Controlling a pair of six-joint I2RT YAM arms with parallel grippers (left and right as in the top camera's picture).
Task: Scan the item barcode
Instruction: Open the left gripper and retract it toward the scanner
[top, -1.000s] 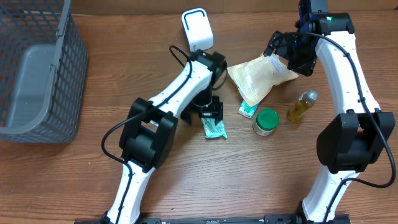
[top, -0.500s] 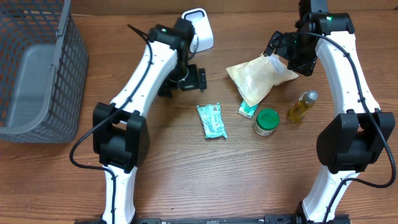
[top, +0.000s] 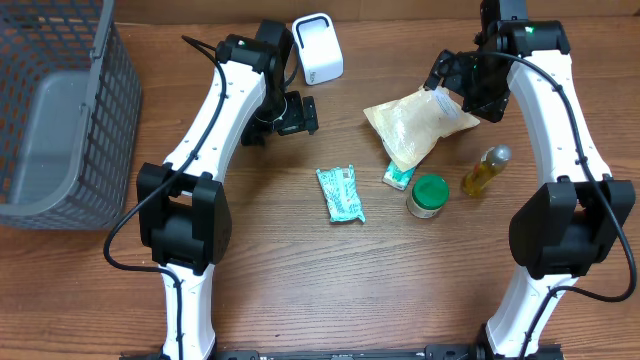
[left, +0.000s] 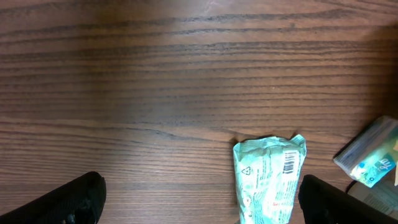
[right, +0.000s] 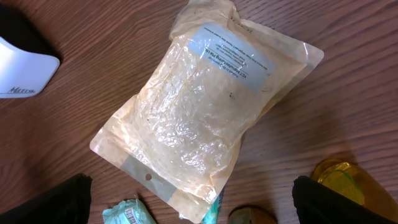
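Note:
A teal snack packet (top: 340, 193) lies flat on the wooden table, and its barcode (left: 288, 163) faces up in the left wrist view. The white scanner (top: 317, 47) stands at the back. My left gripper (top: 297, 112) hovers open between the scanner and the packet (left: 267, 180), holding nothing; the packet lies near its right fingertip (left: 339, 202). My right gripper (top: 465, 88) hangs open over the far end of a beige plastic bag (top: 420, 125) with a white label (right: 230, 53), and nothing sits between its fingers.
A grey wire basket (top: 60, 120) stands at the far left. Right of the packet are a small teal box (top: 398, 177), a green-lidded jar (top: 429, 195) and a yellow oil bottle (top: 485, 170).
My left gripper opened off the teal packet, left it on the table and swung back and left toward the scanner. The right arm stayed still.

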